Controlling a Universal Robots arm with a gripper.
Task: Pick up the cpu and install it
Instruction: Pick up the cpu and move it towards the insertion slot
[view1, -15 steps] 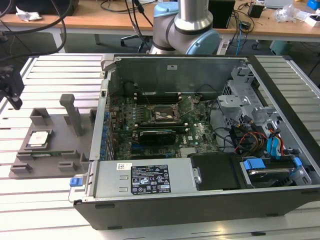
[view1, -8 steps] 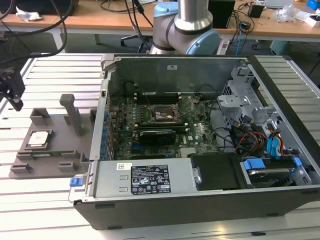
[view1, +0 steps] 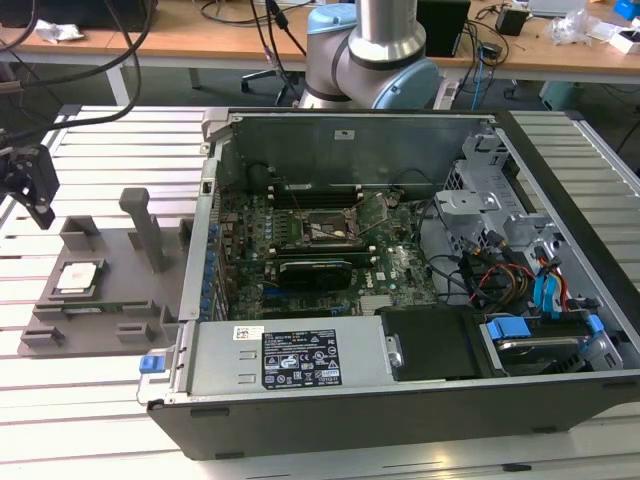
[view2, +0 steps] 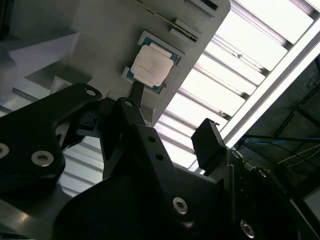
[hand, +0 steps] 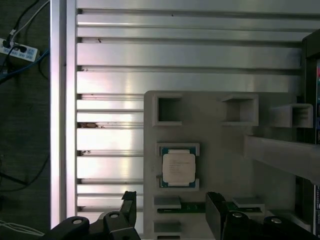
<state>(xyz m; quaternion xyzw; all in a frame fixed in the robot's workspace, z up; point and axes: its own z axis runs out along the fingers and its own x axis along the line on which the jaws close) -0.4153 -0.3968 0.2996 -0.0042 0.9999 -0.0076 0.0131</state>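
Approach is going on: the end effector (hand: 172, 200) is hovering partly open and empty near the cpu (hand: 178, 167), which is lying untouched in its grey fixture (hand: 220, 150) pocket, at the exterior view's left of the computer case (view1: 420, 410). Grasping is likely calling for fingers straddling its edges.

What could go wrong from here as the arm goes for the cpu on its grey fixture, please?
The open gripper appears short of the cpu, not over it; descending without centring could catch the fixture pocket rim. The upright post beside the cpu might snag the gripper. The socket sits deep inside the case, so a tilted chip could seat badly.
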